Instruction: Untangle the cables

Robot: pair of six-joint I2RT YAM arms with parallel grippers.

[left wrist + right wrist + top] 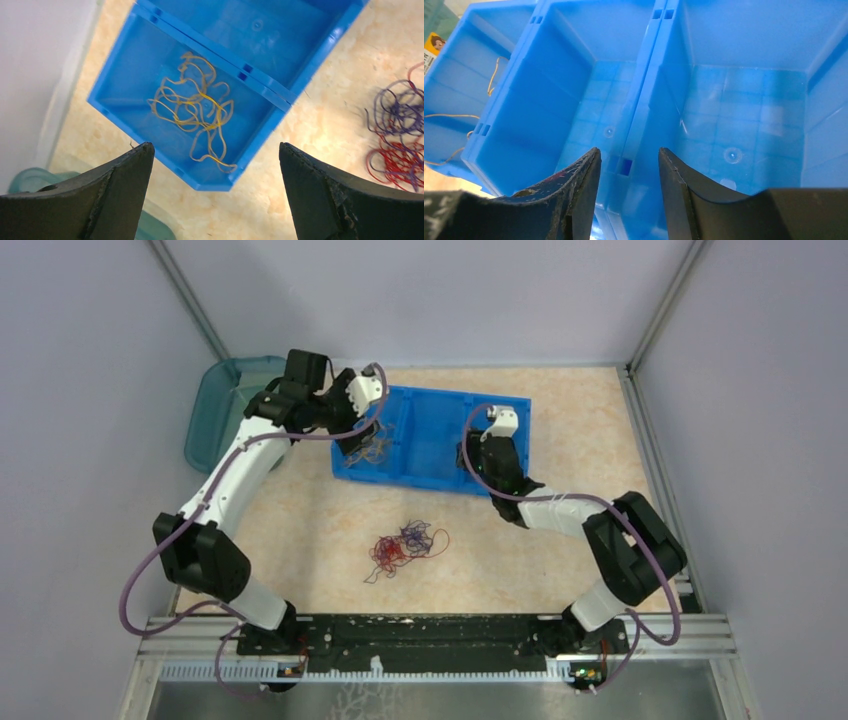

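The left claw (215, 146) is spread wide above the left compartment of the blue bin (125, 70), where the orange-yellow cables (195, 107) are heaped loosely. The right claw (629, 150) is set narrow, gripping nothing, over a divider (648, 75) of that bin. Red and dark purple cables (405, 545) are seen tangled on the counter (300, 510), near the bin.

**Clearances over the beige tabletop (320, 530) and the blue plastic three-compartment bin (432, 445)**

Open from above at middle and right compartments, split by upright blue divider walls (644, 75). Left compartment floor littered with loose orange-yellow wires (197, 110) below wide-spread left gripper (215, 147). Right gripper (629, 150), jaws parted, directly over one divider. Free table between arms, barring red and dark purple wire tangle (405, 548) near bin front. Far-left corner blocked by teal translucent tub (215, 415).
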